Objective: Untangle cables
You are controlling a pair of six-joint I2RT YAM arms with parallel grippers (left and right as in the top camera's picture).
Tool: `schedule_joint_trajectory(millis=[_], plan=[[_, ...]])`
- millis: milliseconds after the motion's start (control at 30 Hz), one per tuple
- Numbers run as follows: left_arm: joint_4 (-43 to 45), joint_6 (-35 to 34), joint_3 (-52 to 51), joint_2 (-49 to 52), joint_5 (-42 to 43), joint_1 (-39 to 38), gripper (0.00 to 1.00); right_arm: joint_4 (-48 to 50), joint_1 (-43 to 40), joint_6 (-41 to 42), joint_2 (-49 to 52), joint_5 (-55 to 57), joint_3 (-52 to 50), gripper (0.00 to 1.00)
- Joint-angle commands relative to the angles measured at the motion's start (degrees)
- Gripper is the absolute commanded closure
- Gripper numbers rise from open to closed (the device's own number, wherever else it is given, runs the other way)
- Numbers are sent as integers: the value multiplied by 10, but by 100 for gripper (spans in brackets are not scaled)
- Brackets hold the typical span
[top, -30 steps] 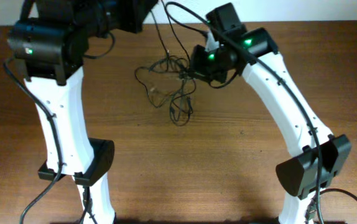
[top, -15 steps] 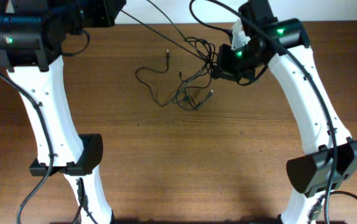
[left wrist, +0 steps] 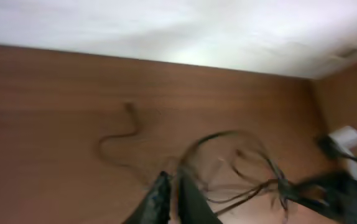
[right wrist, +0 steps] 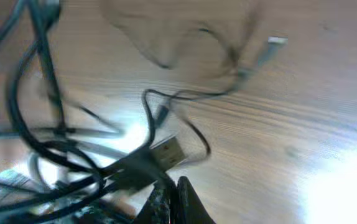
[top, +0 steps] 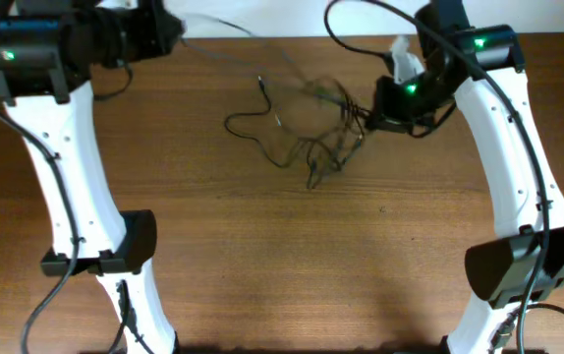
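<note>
cables: tangle over table's far half, near back edge | right gripper: clenched on cables | left gripper: grasp unclear | room: broad wood in front | obstacles: arms flank both sides

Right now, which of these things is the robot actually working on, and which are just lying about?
Part of the job: the tangle of thin black cables, one ending in a flat silvery USB plug; the right fingers, closed on that tangle.
Just there: the wooden table; the thicker black wiring fixed along the white arms.
</note>
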Motion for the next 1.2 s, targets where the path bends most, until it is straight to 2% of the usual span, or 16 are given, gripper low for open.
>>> schedule_joint_trajectory(millis=[0,33,100,133,267,300,333,500,600,733,800,967,1067,1167], plan=[[-19,31,-64,-23,-65,4,80,-2,-15,-26,19,19,-12,95],[-18,49,-84,-23,-66,-5,68,-2,-10,-28,19,4,-12,95],[-11,90,-131,-23,-66,-24,50,-2,2,-30,19,-16,-12,94],[-5,102,-157,-23,-66,-31,48,-2,9,-30,19,-18,-12,92],[37,103,-242,-23,-58,-38,48,-3,32,-30,19,-16,-12,89],[46,104,-258,-23,-50,-38,48,-2,34,-28,19,-12,-11,76],[56,112,-275,-23,-32,-39,48,0,33,-14,19,-5,-11,71],[83,184,-331,-23,77,-40,48,2,11,-6,12,-60,19,64],[91,214,-344,-23,106,-52,45,-3,-12,-5,-6,-54,47,49],[102,217,-351,-23,108,-90,44,-20,-73,-4,-31,-51,66,39],[108,217,-351,-23,106,-121,44,-39,-122,-6,-39,-49,66,30],[104,216,-376,-23,82,-185,48,-78,-207,-24,-38,-13,66,26],[143,210,-434,-23,83,-233,46,-88,-247,-46,-38,-5,66,21],[212,157,-501,-23,83,-273,43,-95,-269,-56,-37,12,65,21]])
